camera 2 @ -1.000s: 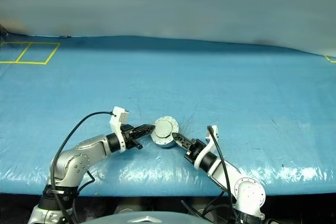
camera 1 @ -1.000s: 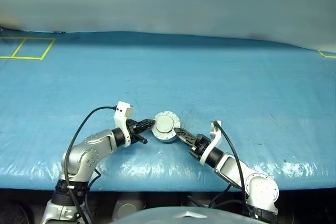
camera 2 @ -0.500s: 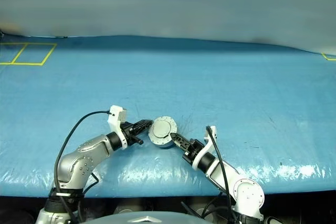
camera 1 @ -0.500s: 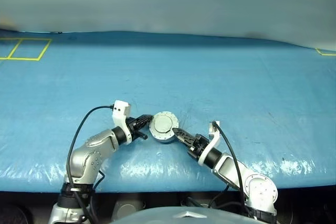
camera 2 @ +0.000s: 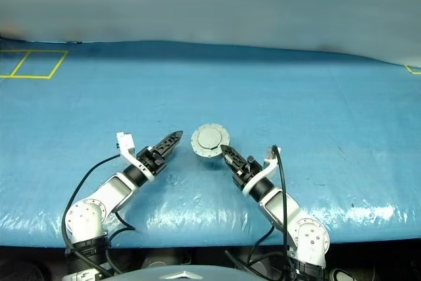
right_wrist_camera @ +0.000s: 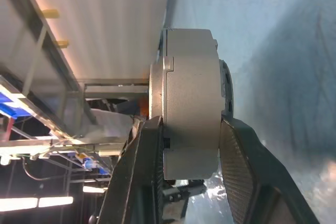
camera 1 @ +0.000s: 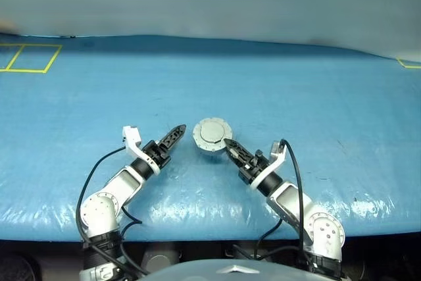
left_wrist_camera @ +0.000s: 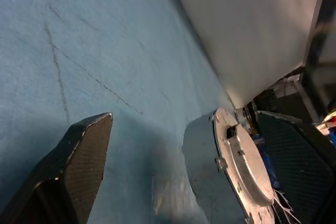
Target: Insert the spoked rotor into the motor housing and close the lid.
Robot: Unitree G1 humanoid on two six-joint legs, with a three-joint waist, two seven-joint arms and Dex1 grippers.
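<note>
Over the blue bench (camera 1: pixel 296 97), your right tool (camera 1: pixel 229 147) grips the closed motor housing (camera 1: pixel 211 135) by its edge, lid (right_wrist_camera: pixel 157 82) already on. Your left tool (camera 1: pixel 172 137) stands open beside it. Next, judge whether it's seated, then set it down.

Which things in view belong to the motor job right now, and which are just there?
Job:
- motor housing, lid shut on it, clamped from both sides in the right gripper
- lid, plain back facing up
- left gripper, open, apart from the housing

Just there:
- blue table cover
- yellow tape squares, far left corner
</note>
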